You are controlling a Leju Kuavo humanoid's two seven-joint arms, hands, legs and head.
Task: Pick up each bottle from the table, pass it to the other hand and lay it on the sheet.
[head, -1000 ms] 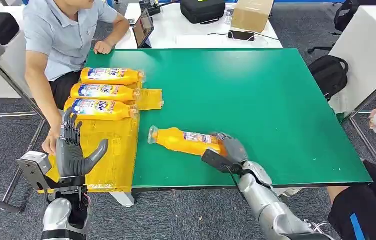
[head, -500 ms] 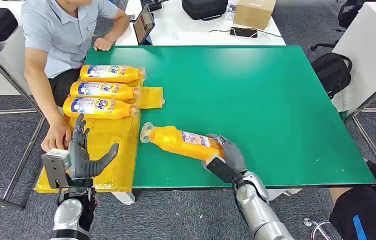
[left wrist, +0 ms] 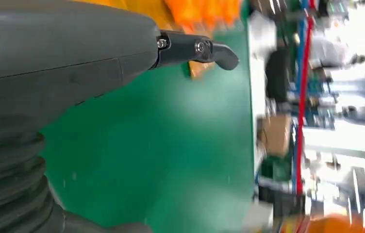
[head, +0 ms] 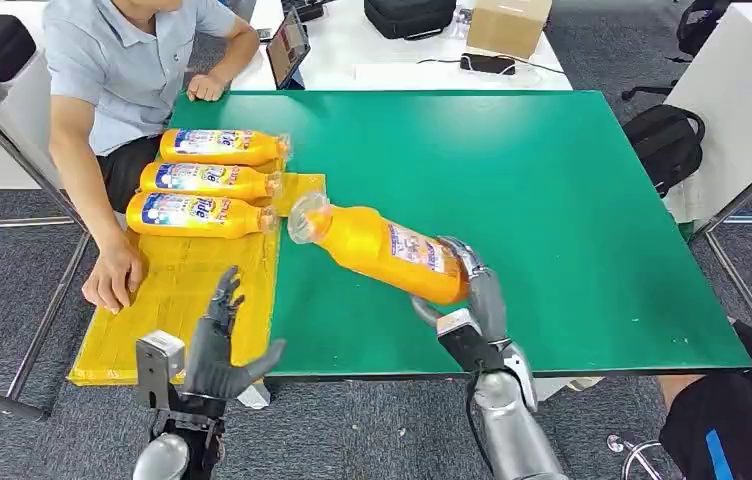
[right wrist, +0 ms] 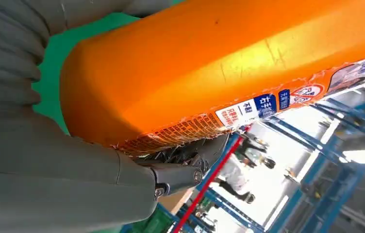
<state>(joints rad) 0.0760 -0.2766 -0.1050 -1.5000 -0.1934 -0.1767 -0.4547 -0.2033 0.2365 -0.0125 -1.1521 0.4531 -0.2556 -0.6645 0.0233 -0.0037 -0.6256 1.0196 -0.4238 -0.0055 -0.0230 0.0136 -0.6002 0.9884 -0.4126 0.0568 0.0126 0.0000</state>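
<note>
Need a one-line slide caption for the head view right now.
Right hand lifts an orange bottle above the green table; open left hand waits.

three bottles side by side on sheet's far end

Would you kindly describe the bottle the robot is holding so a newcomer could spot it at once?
Start at the large green table. At its near edge, the robot's right hand grips an orange plastic bottle by its base, cap end raised. Unlike the three labelled orange bottles lying side by side on the yellow sheet, it is tilted in the air.
</note>
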